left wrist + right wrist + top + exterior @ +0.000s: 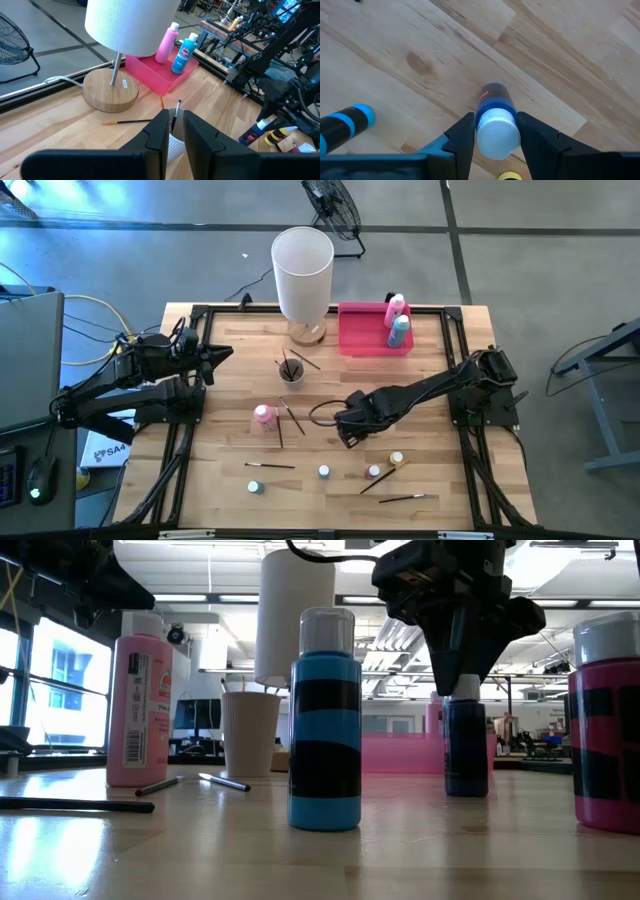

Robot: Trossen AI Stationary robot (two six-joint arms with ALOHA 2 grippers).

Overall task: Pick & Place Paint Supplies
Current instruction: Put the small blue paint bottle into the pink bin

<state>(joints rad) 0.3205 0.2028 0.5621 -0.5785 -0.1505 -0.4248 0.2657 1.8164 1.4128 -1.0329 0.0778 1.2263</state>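
Note:
My right gripper (345,432) points down over the table's middle and is part open around a small dark-blue paint bottle (465,755) with a white cap. Other small bottles stand near the front edge: blue-striped (325,720), pink-striped (605,730), and a yellow one (397,458) with a white cap. A taller pink bottle (263,415) stands left of centre. Thin paintbrushes (270,466) lie flat on the wood. My left gripper (215,355) waits over the table's left edge with a narrow gap between its fingers and nothing in it. My right gripper has the bottle's white cap (497,134) between its two fingers (465,140), coming from above and pointing down. The bottle stands upright below the fingers. In the low view its base (466,790) appears to rest on the tabletop.
A tall white cylinder on a round wooden base (302,265) stands at the far edge. Beside it a pink tray (365,340) holds a pink and a teal bottle. A paper cup (290,368) with brushes stands mid-table. More brushes (400,498) lie near the front.

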